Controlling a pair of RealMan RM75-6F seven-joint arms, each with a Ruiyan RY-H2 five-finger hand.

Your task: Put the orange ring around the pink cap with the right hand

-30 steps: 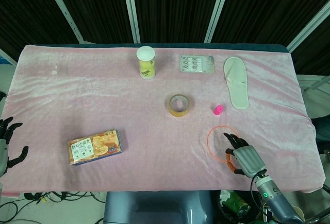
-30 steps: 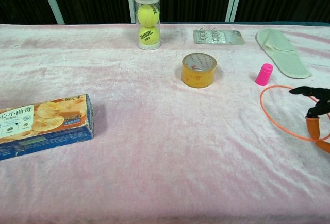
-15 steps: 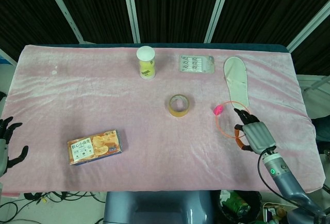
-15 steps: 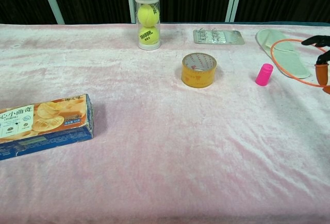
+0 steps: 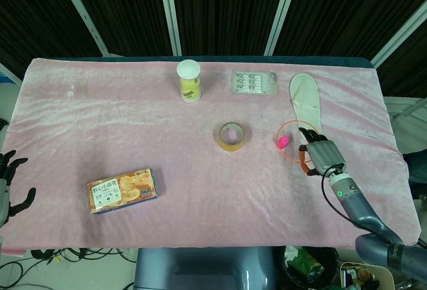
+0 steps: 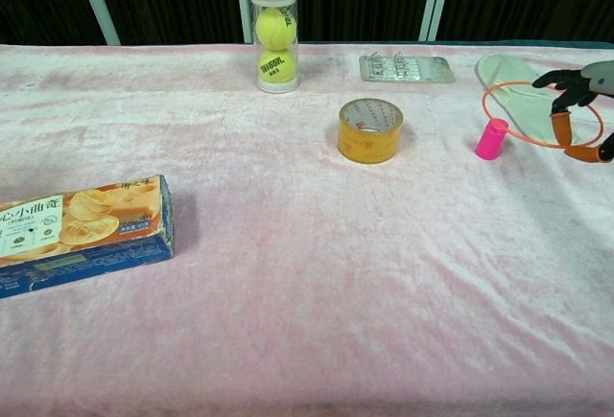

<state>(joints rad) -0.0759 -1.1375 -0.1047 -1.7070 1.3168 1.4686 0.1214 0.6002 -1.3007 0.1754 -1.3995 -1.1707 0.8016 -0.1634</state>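
The right hand (image 5: pixel 320 155) pinches the orange ring (image 6: pixel 537 115) and holds it above the worktop (image 5: pixel 167 170), just at 3 o'clock of the pink cap (image 5: pixel 282 142). The cap stands upright, outside the ring. The tape roll (image 5: pixel 231 136) lies at 9 o'clock of the cap. The left hand (image 5: pixel 8 187), fingers spread, holds nothing at the worktop's left edge.

Ring (image 6: pixel 518 91) — orange; cap (image 6: pixel 491 138) — pink; tablecloth (image 6: pixel 288 264) pale pink.
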